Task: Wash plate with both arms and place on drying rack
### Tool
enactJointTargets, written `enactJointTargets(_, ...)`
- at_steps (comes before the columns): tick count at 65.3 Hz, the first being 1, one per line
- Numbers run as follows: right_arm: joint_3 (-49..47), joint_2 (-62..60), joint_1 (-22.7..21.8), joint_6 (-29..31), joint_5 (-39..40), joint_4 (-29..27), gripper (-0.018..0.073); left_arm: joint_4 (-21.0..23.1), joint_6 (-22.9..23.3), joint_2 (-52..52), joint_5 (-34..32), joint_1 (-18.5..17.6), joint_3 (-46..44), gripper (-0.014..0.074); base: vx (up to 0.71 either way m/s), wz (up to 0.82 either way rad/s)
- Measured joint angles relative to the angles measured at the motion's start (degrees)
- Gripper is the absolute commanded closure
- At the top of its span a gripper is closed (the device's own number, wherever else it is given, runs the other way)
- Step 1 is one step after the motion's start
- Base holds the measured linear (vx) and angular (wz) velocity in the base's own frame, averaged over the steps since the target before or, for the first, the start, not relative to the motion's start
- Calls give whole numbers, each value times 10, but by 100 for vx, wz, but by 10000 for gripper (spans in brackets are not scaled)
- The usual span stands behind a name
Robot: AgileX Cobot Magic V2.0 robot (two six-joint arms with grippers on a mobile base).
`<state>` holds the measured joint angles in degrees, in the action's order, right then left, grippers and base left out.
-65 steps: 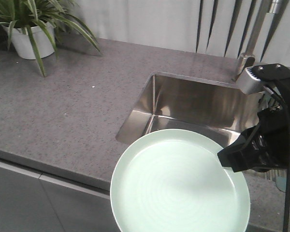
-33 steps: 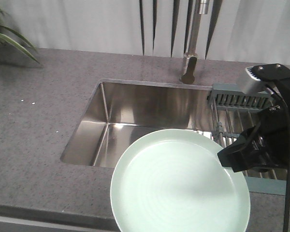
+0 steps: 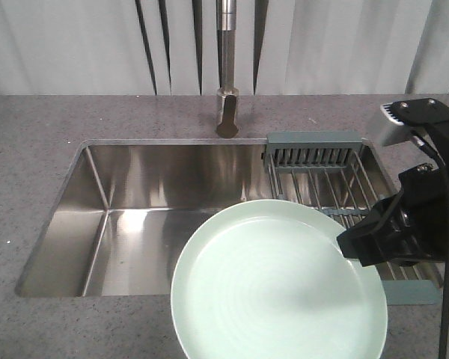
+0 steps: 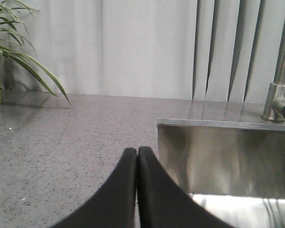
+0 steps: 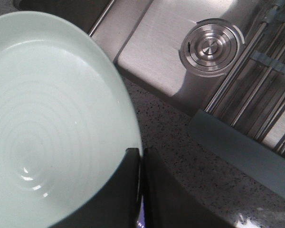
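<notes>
I held the plate (image 3: 277, 284) by its right rim in my right gripper (image 3: 357, 244), the two fingers (image 5: 126, 190) pinched shut on the low raised edge. It sat face up and roughly level, over the front edge of the sink (image 3: 120, 194), with the drying rack (image 3: 322, 161) just behind and to its right. My left gripper (image 4: 137, 152) carried nothing: its fingers were pressed together, hanging over the countertop (image 4: 61, 137) beside the sink's left wall. I judged the plate to be stiff and glazed, and fairly heavy for a one-sided pinch, so all its weight levered on that single point. The smooth surface would turn slippery once wet under the faucet (image 3: 227, 112), and a drop onto steel could chip or break it. The safest hold seemed to be on the rim, where the lip gives the pads something to catch. I thought my left fingers should take the opposite edge to share the load.
</notes>
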<state>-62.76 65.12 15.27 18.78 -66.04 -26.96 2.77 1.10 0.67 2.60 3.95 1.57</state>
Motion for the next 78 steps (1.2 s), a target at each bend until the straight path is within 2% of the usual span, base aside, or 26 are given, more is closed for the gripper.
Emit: enactJointTargets(78, 0, 0, 0, 0, 0, 0, 568, 0, 0, 0, 0, 0, 0, 603, 7, -2)
